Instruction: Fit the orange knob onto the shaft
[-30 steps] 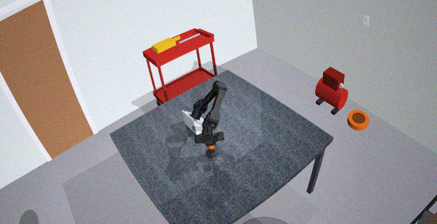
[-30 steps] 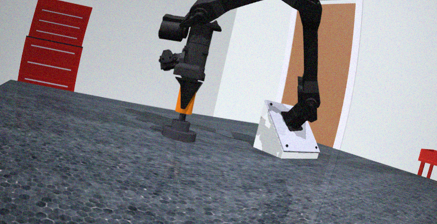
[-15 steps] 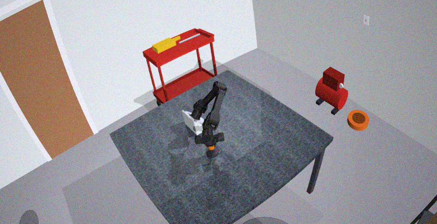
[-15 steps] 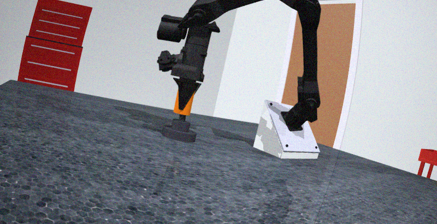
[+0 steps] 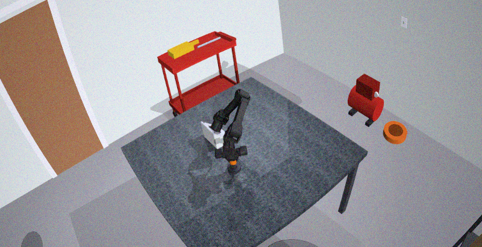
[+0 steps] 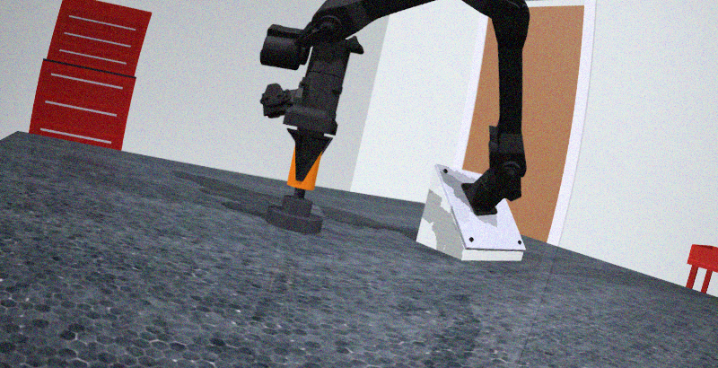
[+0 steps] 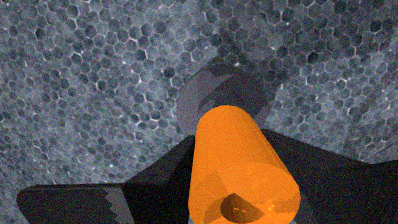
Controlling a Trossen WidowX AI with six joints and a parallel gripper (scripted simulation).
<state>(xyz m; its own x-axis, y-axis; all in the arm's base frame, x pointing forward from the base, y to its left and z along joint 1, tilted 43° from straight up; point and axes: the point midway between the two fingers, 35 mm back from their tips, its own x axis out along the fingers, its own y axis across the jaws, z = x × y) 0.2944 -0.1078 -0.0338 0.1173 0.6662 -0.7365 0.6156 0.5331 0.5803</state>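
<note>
The orange knob [image 5: 232, 162] [image 6: 310, 177] [image 7: 235, 150] is upright between the fingers of my gripper [image 6: 302, 170] [image 7: 227, 138], which is shut on it. The dark round pedestal [image 5: 234, 168] [image 6: 293, 221] [image 7: 187, 107] stands on the table under the knob. In the exterior view a short piece of the dark shaft [image 6: 299, 193] shows between the knob's bottom and the pedestal's upper step. Whether the shaft's tip is inside the knob or only touches its bottom cannot be told. The hole in the knob's top shows in the wrist view; the shaft's flat side is hidden.
The arm's base sits on a white sloped block [image 5: 212, 137] [image 6: 486, 225] on the dark table [image 5: 269, 178] [image 6: 200, 285]. A red cart, a red compressor and an orange ring stand on the floor away from the table.
</note>
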